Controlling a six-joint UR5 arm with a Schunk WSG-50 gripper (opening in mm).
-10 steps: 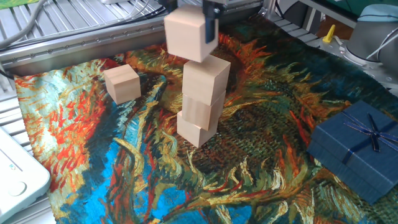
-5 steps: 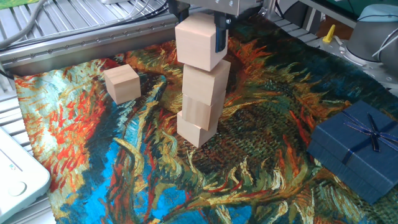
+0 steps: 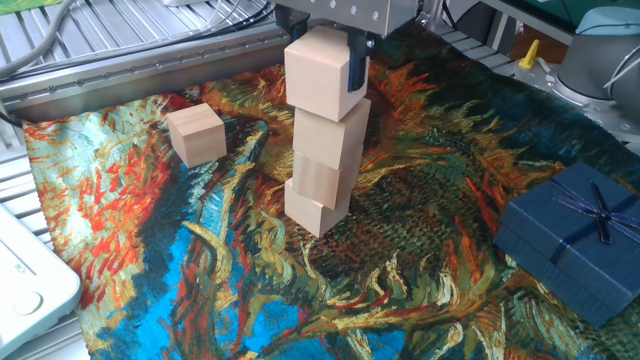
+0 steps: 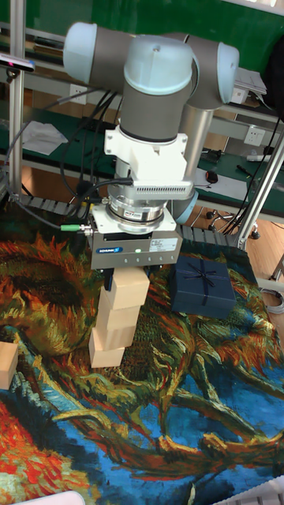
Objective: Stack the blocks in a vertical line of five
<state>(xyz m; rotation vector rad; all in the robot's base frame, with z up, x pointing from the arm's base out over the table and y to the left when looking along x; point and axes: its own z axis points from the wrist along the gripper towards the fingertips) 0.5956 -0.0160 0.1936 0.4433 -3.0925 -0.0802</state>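
Three pale wooden blocks stand stacked, slightly twisted against each other, in the middle of the painted cloth. A fourth block sits right on top of that stack, and my gripper is shut on it from above; whether it rests on the third block or hovers just over it I cannot tell. A dark finger shows on the block's right side. In the tall fixed view the gripper holds the same top block. One loose block lies on the cloth to the left, and shows at the left edge of the tall fixed view.
A dark blue ribboned gift box sits at the right of the cloth, and behind the stack in the tall fixed view. A metal rail runs along the cloth's far edge. A white device lies at the left front.
The gripper carried the held block right and down, from above and left of the stack to directly on top of it. The loose block and gift box have not moved.
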